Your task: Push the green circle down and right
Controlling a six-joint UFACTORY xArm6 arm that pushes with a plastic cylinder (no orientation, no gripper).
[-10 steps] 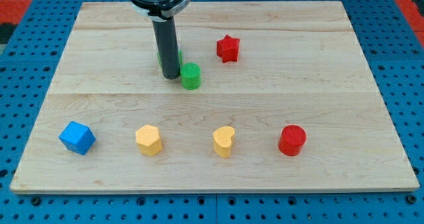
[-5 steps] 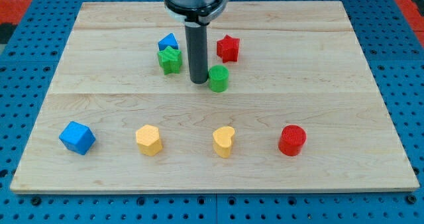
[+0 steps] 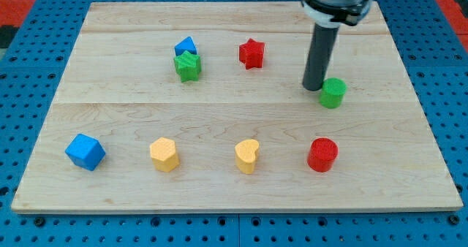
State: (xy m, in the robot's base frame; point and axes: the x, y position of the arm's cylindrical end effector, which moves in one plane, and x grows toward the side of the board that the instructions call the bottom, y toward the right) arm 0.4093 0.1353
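The green circle (image 3: pixel 333 92) stands on the wooden board (image 3: pixel 234 115) at the right of its middle. My tip (image 3: pixel 314 87) is just left of it and a little above, touching or almost touching its upper left side. The dark rod rises from there to the view's top. A red circle (image 3: pixel 322 154) lies below the green circle, well apart from it.
A red star (image 3: pixel 251 53) lies left of the rod. A green star (image 3: pixel 187 66) and a blue block (image 3: pixel 185 47) sit together at the upper left. A blue cube (image 3: pixel 85 151), a yellow hexagon-like block (image 3: pixel 164 154) and a yellow heart (image 3: pixel 247 156) line the lower row.
My tip and the green circle have moved far to the right and slightly down, from beside the green star to right of the red star. The other blocks have not moved.
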